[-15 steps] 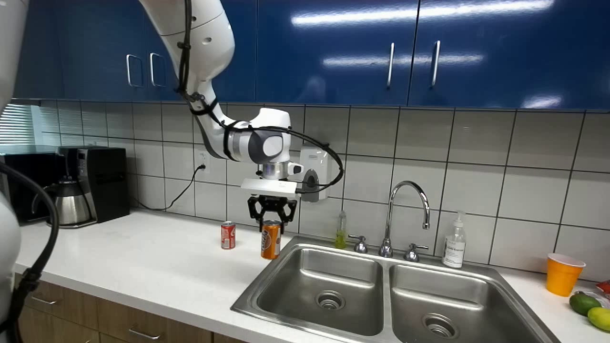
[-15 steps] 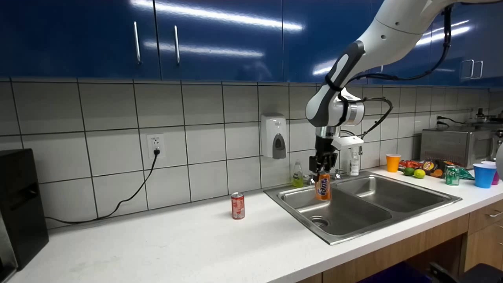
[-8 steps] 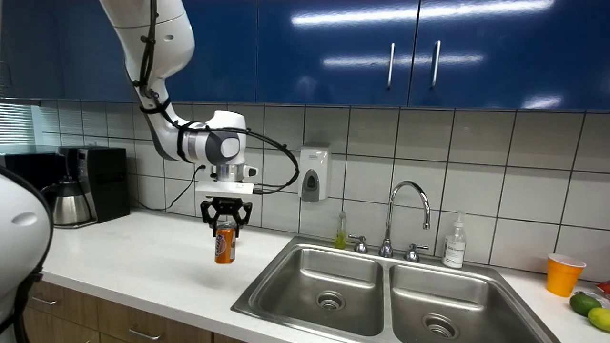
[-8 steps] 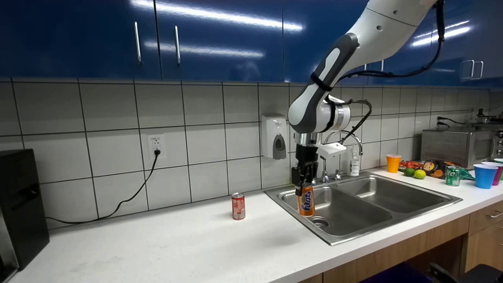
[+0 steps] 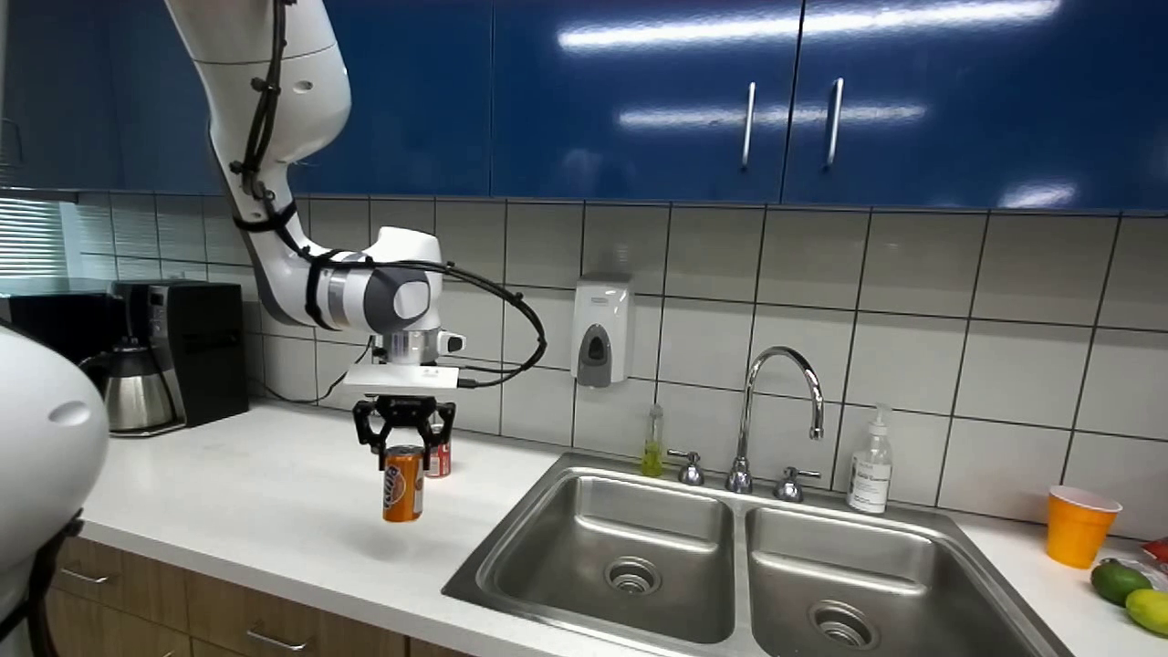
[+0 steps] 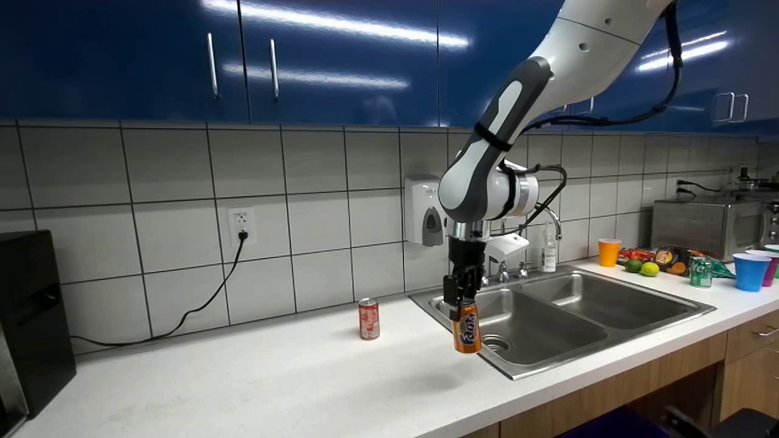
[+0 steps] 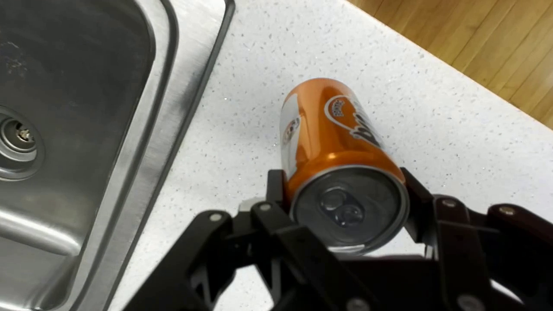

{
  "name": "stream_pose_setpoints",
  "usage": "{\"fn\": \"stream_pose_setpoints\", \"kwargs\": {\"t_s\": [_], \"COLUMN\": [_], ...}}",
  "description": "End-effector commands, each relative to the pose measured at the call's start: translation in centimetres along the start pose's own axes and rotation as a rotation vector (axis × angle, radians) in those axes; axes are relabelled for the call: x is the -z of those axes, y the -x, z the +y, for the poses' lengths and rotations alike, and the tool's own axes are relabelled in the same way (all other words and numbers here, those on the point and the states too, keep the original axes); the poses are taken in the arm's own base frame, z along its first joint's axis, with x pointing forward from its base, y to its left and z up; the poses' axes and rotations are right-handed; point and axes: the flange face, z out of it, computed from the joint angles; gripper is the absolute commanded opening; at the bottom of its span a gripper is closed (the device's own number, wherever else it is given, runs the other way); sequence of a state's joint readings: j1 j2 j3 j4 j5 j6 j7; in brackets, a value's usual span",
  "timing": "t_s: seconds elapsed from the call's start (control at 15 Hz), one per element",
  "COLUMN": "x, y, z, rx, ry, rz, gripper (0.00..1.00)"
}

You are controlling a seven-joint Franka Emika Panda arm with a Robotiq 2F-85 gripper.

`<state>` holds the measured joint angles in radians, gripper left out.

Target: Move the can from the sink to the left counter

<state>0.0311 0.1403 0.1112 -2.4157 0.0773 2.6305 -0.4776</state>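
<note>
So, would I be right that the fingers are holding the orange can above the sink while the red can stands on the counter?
Not quite: the wrist view shows the orange can above the counter, beside the sink, not over it. The fingers do hold it, and the red can does stand on the counter.

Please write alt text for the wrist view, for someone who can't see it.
A black gripper holds an orange can by its sides near the top, over a speckled white counter. Part of a stainless steel sink, with its drain, fills the left; wooden planks show beyond the counter's edge at upper right.
</note>
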Motion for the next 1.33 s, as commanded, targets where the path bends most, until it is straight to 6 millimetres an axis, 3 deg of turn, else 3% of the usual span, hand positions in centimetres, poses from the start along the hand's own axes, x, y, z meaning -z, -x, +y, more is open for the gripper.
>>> {"fn": "stream_pose_setpoints", "kwargs": {"t_s": [0.0,0.67,0.93,1.0,1.07,1.2,1.27], "x": [-1.0,-7.6,-8.0,-8.1,-8.1,-8.4,-8.4], "y": [0.3,0.4,0.1,0.1,0.1,0.3,0.5], "z": [0.2,1.1,1.4,1.3,1.3,1.4,1.5], "rx": [0.011,-0.013,-0.012,-0.012,-0.010,-0.009,-0.009], "ry": [0.007,0.018,0.028,0.027,0.027,0.026,0.025], "rz": [0.028,0.090,0.115,0.118,0.118,0.110,0.106], "gripper": [0.38,0.38,0.38,0.88,0.89,1.00,1.00]}}
